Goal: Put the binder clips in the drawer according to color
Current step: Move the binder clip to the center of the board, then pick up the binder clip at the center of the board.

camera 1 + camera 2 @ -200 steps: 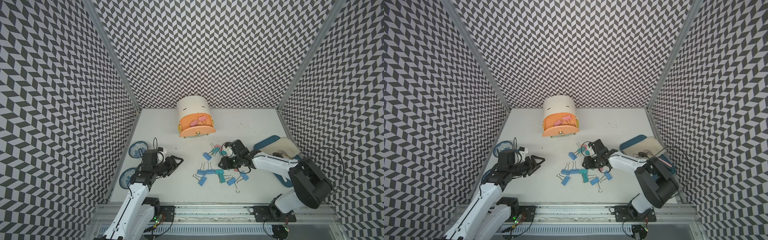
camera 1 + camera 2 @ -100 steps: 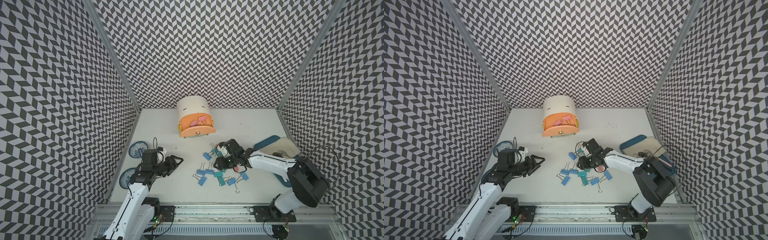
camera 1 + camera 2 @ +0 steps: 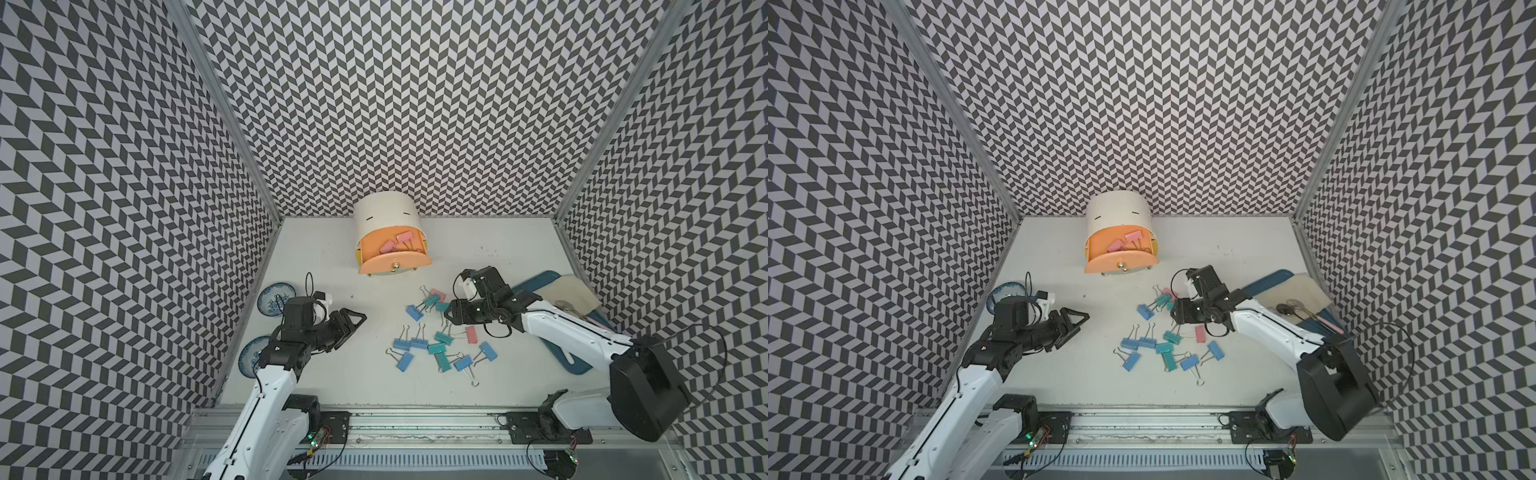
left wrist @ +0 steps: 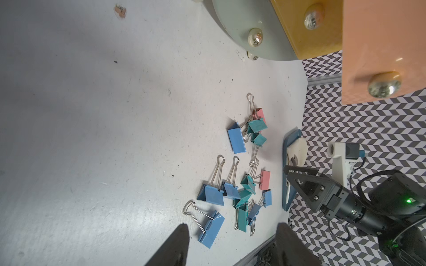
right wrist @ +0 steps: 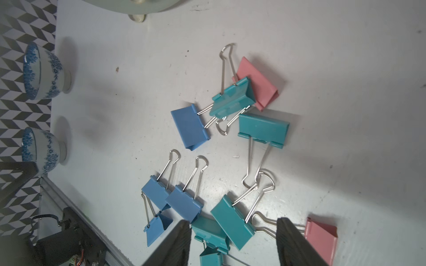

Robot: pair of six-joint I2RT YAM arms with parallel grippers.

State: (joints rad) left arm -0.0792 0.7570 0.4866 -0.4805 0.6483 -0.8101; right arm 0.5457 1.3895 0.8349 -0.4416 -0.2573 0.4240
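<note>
1. Thirteen binder clips point(image 3: 435, 348), by my count, lie loose on the table point(image 3: 332, 386). They sit in a heap just in front of the drawer point(image 3: 386, 214), slightly to its right: blue, teal and two pink.
2. The drawer cabinet is at the back wall. Its peach top drawer point(image 3: 395, 262) is pulled out, with pink clips point(image 3: 398, 242) inside. The yellow front point(image 4: 311, 34) and grey front point(image 4: 237, 20) beneath are pushed in.
3. Change over the last second: the right gripper point(image 3: 449, 314) has risen and shifted a little toward the drawer. It now sits over the clips.
4. Right jaws are well apart and clamp nothing. In the wrist view a teal clip point(image 5: 232, 221) lies on the table between the fingers point(image 5: 177, 244).
5. The left gripper point(image 3: 354, 322) is unmoved, front-left of the drawer and clear of the heap. Its jaws are wide and empty.
6. No clip that I can make out has shifted.
7. In the way: the pink clip nearest the drawer point(image 5: 260, 80) is partly covered by a teal one point(image 5: 232, 99). Wire loops cross there. The second pink clip point(image 5: 321, 237) lies just outside one finger.
8. Around: two blue-patterned bowls point(image 3: 276, 300) stand well to the drawer's front-left by the side wall. A blue tray point(image 3: 536, 281) carrying a beige cloth point(image 3: 575, 291) sits front-right, behind the right arm.
</note>
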